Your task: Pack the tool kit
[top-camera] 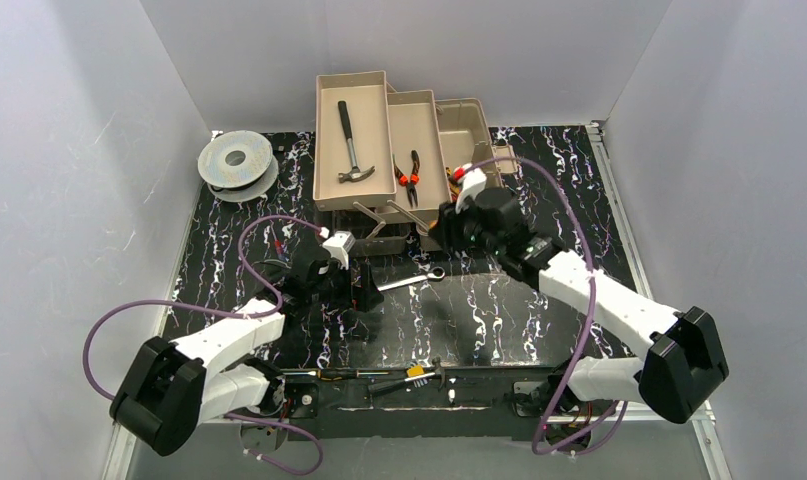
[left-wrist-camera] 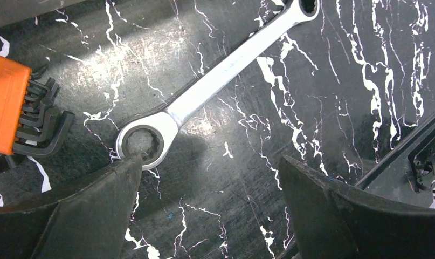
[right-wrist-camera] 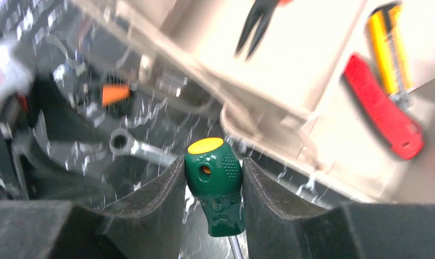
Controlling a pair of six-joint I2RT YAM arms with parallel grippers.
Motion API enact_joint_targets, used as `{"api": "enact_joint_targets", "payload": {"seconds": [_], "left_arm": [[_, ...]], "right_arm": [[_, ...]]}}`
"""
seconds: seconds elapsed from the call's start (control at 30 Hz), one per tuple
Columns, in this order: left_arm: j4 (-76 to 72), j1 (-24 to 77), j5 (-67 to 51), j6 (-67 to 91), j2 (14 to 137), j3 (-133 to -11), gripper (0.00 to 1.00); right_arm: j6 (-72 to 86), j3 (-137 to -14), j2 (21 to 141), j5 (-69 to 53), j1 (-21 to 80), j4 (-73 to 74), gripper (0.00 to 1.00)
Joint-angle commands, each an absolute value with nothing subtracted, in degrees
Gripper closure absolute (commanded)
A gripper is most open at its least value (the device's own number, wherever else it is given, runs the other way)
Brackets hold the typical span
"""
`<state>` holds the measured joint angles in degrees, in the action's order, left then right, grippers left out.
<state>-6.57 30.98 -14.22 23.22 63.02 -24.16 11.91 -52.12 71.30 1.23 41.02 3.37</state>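
The right jaws are clamped on a screwdriver (right-wrist-camera: 214, 189). We see its green handle with the yellow cap pinched between two dark fingers (right-wrist-camera: 150, 205), with the cap pointing away from the wrist. Just beyond the cap is the front of the toolbox (top-camera: 467, 125), with its beige trays folded out. The wrist view is blurred, but we make out a red-handled tool (right-wrist-camera: 385, 116) lying in the nearest compartment. From above, these jaws sit just in front of the toolbox's right end.

The left jaws stand wide open with nothing between them, low over the desk (top-camera: 539, 330). The wrench (left-wrist-camera: 204, 91) lies flat there, slanting away. Its near ring end is right at the tip of the finger (left-wrist-camera: 85, 216) on the left of that wrist view. Beside it lies a set of hex keys (left-wrist-camera: 10, 108) in an orange holder.

The toolbox stands at the back of the desk, with a hammer (top-camera: 351, 150) in its left tray and pliers (top-camera: 411, 178) in the middle one. A grey spool (top-camera: 237, 160) rests near the back left corner. More small tools (top-camera: 399, 375) lie along the near edge between the arm bases.
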Motion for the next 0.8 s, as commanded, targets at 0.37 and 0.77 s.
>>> {"api": "enact_joint_targets", "payload": {"seconds": [0.37,0.77], "left_arm": [[-3.26,31.22,-13.71,23.67,65.48,-26.61,0.02],[-0.90,31.21,-13.74,22.79,64.14,-27.75,0.02]], "right_arm": [[29.30,-72.90,86.67,4.92,23.70,8.98,0.88],[30.85,-76.21,93.70,-1.41,20.84,11.82,0.32]]}}
